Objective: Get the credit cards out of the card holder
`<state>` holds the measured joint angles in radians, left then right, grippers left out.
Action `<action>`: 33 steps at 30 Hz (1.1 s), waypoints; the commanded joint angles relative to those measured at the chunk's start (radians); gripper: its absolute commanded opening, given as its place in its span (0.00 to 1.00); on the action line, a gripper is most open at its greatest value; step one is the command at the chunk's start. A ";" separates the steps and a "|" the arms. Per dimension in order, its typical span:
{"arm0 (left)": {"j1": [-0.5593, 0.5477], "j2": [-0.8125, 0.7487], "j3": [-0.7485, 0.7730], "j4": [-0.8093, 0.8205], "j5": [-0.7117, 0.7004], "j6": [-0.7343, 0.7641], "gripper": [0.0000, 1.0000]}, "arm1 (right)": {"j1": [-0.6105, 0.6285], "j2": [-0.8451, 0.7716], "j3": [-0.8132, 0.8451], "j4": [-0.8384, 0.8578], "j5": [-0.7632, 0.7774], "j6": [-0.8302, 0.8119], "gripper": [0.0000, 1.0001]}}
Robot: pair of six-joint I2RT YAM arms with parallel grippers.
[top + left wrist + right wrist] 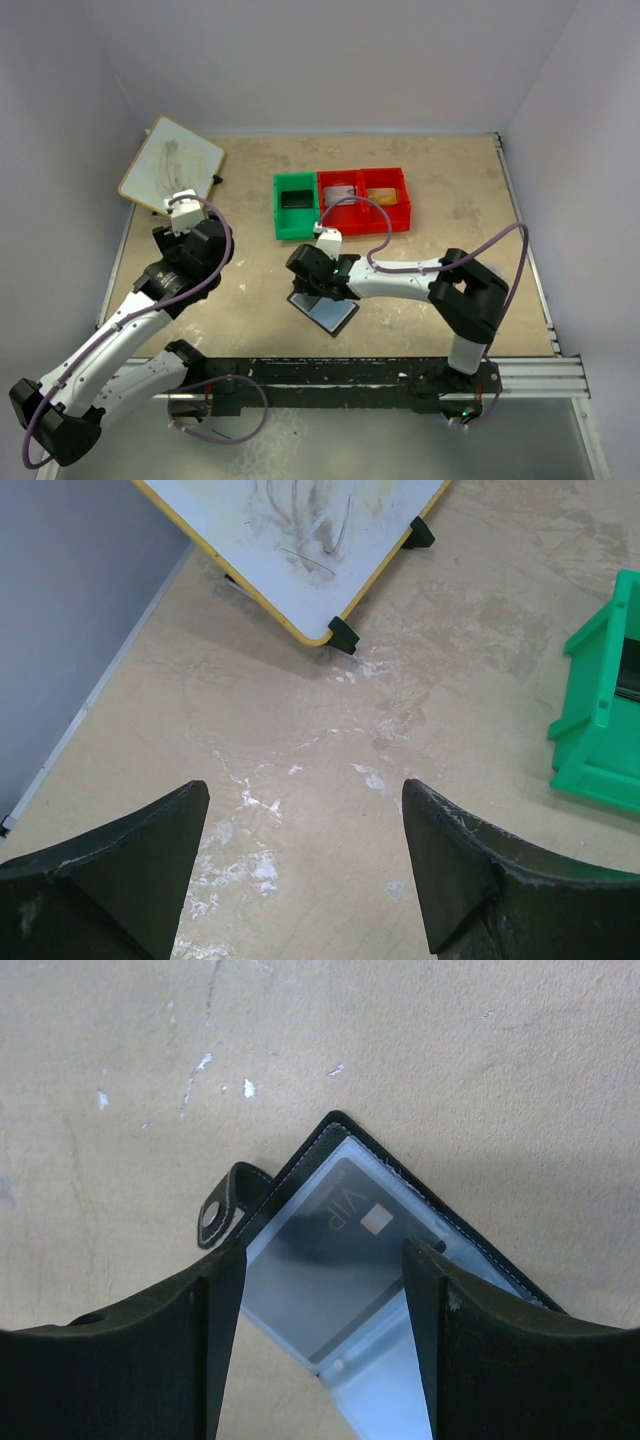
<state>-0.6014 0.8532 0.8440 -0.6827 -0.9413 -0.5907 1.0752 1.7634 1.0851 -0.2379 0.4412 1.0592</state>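
Left arm (pixel 130 320) rises from its base at the near left corner, elbow bent, wrist carried forward on the far-left side. Left gripper (pixel 305 790) tilts forward and down, jaws spread wide, holding nothing. Right arm (pixel 400 281) folds sharply at the elbow on the right, forearm running leftward to the middle. Right gripper (pixel 318 1258) aims down at a slant, black fingers (pixel 130 1350) wide apart.
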 commanded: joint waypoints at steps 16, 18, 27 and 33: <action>0.008 -0.015 0.031 0.012 -0.008 0.014 0.76 | 0.024 0.117 0.128 -0.202 0.100 0.133 0.72; 0.008 -0.019 0.032 0.012 -0.010 0.013 0.76 | 0.028 0.109 0.148 -0.241 0.123 0.133 0.70; 0.008 -0.027 0.031 0.012 -0.008 0.012 0.76 | 0.041 0.120 0.211 -0.361 0.154 0.198 0.69; 0.008 -0.033 0.032 0.012 -0.009 0.014 0.76 | 0.041 0.182 0.260 -0.368 0.127 0.204 0.72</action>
<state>-0.6010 0.8371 0.8440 -0.6827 -0.9417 -0.5831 1.1126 1.9160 1.2953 -0.5610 0.5495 1.2270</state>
